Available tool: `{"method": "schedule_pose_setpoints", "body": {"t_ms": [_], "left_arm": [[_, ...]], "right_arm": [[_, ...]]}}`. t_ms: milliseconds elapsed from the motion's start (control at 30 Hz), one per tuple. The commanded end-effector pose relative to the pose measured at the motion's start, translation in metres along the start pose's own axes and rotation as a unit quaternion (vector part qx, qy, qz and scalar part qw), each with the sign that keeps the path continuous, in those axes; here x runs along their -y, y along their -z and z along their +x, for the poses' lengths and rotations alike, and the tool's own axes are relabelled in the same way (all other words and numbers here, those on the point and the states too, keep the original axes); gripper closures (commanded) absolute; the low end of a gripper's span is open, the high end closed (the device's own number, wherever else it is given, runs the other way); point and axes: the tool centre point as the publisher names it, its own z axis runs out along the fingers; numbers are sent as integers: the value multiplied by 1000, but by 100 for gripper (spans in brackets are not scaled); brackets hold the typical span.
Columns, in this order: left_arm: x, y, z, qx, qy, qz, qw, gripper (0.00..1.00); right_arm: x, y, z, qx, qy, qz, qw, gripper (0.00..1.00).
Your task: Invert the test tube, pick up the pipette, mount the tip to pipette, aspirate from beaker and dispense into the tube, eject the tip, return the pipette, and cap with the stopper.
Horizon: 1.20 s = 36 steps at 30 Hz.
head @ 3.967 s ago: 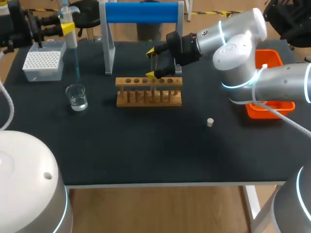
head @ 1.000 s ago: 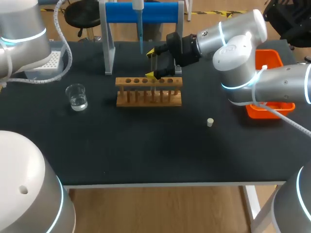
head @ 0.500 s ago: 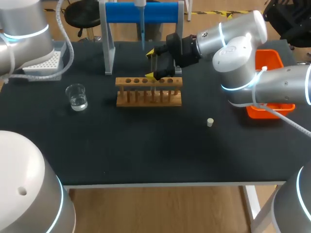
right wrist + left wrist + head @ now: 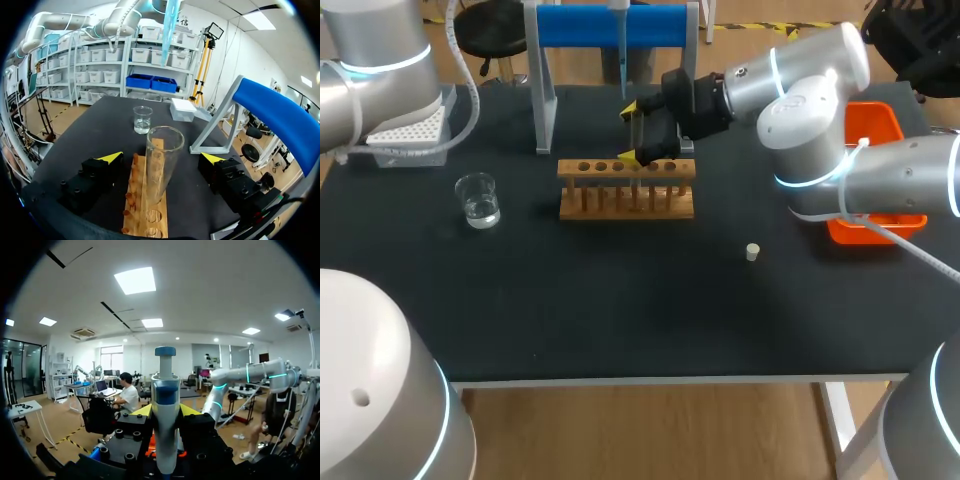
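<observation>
We're at the rack (image 4: 626, 188), upper middle of the frame. The test tube (image 4: 161, 150) stands upright, mouth up, its lower end down at the rack's row of holes. Our right gripper (image 4: 634, 131) sits around it with fingers spread wide, a gap on each side, gripping nothing.

At the top centre the blue tip (image 4: 623, 55) hangs straight down in front of the blue stand (image 4: 570, 25), just behind the right gripper's far finger. From the right wrist it sits above the tube's open mouth, apart from it. The left wrist gives us the pipette (image 4: 165, 385) itself, with our left gripper (image 4: 165, 411) clamped on its body, yellow tips against both sides.

Around them: the beaker (image 4: 478, 200) with clear liquid left of the rack, the tip box (image 4: 415, 135) upper left, partly under the left arm (image 4: 375, 50), the stopper (image 4: 752, 252) lying alone right of centre, and the orange bin (image 4: 873, 120) at the right edge.
</observation>
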Motion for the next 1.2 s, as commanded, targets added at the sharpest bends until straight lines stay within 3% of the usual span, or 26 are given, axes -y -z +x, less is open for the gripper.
{"method": "schedule_pose_setpoints", "body": {"t_ms": [33,1200], "left_arm": [[1,-2,-4,-5,0,0,1000,100],[-3,-14,0,-18,4,3,1000,100]], "right_arm": [[0,2,2,1,1,0,1000,0],[1,1,6,-27,6,-3,1000,0]]}}
